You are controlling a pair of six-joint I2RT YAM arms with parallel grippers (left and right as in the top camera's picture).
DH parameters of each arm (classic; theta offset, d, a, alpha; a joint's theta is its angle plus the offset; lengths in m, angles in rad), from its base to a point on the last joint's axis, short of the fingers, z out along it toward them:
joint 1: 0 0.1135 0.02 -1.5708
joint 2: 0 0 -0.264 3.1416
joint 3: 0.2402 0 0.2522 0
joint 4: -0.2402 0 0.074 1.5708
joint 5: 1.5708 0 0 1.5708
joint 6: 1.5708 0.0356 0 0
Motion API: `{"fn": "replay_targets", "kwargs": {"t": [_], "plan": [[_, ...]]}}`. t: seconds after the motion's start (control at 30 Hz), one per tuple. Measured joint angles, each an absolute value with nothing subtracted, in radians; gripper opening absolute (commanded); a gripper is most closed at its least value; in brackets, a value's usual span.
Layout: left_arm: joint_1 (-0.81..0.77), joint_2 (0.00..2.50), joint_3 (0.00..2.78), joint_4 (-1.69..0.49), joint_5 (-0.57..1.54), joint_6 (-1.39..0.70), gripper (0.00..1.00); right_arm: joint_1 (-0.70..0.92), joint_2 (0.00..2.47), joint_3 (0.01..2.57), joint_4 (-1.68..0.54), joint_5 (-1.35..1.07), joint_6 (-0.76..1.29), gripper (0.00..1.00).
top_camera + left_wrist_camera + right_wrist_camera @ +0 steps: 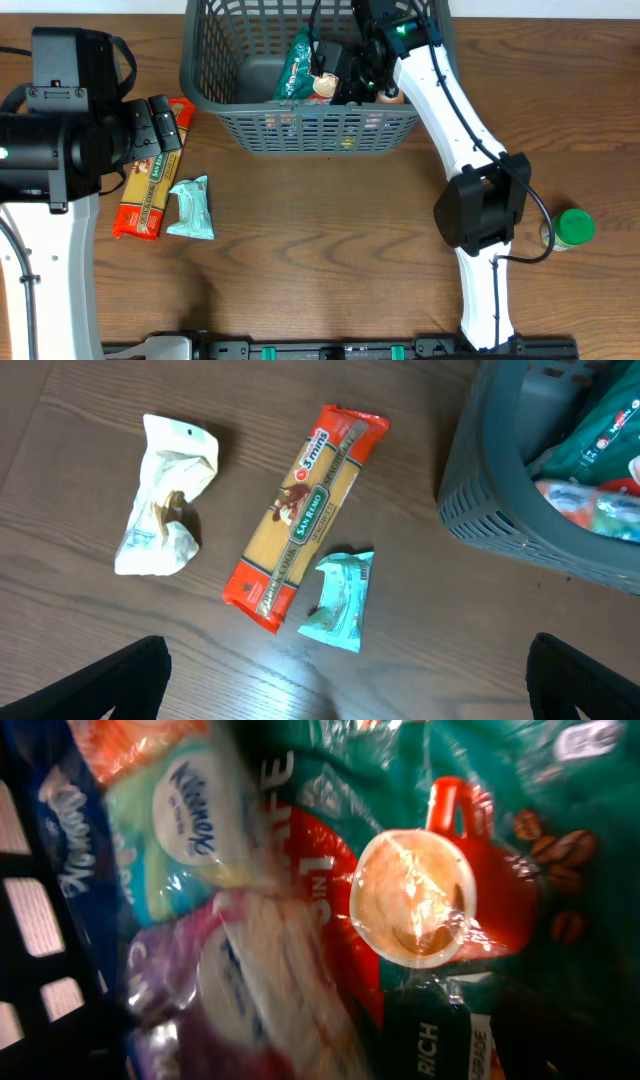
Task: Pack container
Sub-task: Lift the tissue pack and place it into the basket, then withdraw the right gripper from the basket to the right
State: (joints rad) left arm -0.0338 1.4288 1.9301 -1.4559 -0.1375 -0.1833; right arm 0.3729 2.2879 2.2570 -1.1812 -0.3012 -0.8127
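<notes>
The dark grey slotted basket (300, 130) stands at the back middle; its corner shows in the left wrist view (480, 510). It holds a green coffee bag (298, 65) (480, 820) and tissue packs (190, 820). My right gripper (352, 85) reaches down into the basket among these packets, and its fingers are hidden. My left gripper (160, 125) is open and empty above the table at the left. Below it lie an orange pasta packet (305, 515) (148, 190), a small teal packet (340, 600) (192, 208) and a crumpled white packet (165, 495).
A green-lidded jar (572, 228) stands at the right beside the right arm's base. The left arm covers the table's left side and hides the white packet from above.
</notes>
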Motion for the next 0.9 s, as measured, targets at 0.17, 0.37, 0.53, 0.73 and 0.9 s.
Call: {"fn": "replay_targets", "kwargs": {"t": [0.17, 0.37, 0.53, 0.73, 0.9], "plan": [[-0.034, 1.429, 1.93, -1.456, -0.138, -0.183, 0.99, 0.371, 2.202, 2.27, -1.109, -0.304, -0.699, 0.99], [-0.034, 1.429, 1.93, -1.456, -0.138, -0.183, 0.99, 0.296, 2.003, 2.398, -1.045, -0.173, -0.358, 0.99], [-0.034, 1.429, 1.93, -1.457, -0.138, -0.183, 0.99, 0.035, 1.819, 2.463, -1.285, -0.027, -0.033, 0.99], [-0.034, 1.429, 1.93, -1.456, -0.138, -0.183, 0.99, -0.22, 1.812, 2.456, -1.594, 0.039, 0.212, 0.99], [-0.034, 1.429, 1.93, -1.456, -0.138, -0.183, 0.98, -0.336, 1.842, 2.423, -1.691, 0.031, 0.282, 0.99]]}}
